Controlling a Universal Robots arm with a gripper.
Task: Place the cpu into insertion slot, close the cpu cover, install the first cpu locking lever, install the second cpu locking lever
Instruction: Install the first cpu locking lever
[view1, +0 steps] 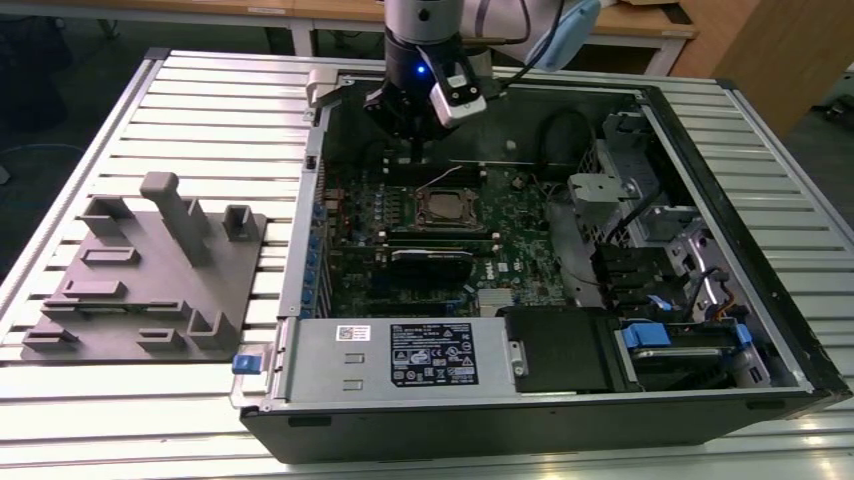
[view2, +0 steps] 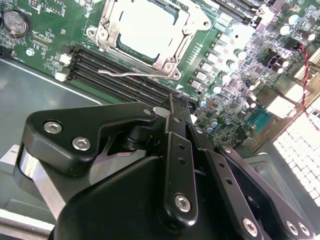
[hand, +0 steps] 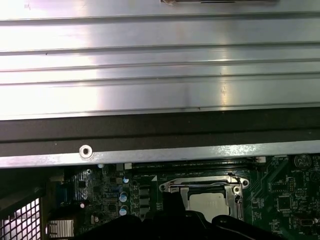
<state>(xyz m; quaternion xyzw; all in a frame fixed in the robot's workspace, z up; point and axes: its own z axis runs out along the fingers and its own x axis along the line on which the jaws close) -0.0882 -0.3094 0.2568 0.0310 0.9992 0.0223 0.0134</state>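
Slatted metal table carried an open computer case, with a grey fixture block at nine o'clock from it in the exterior view. On the green motherboard, the cpu sat in the insertion slot, the cpu cover lying flat around it and a wire lever alongside. At twelve o'clock from the socket hovered the gripper, jaws closed, holding nothing.
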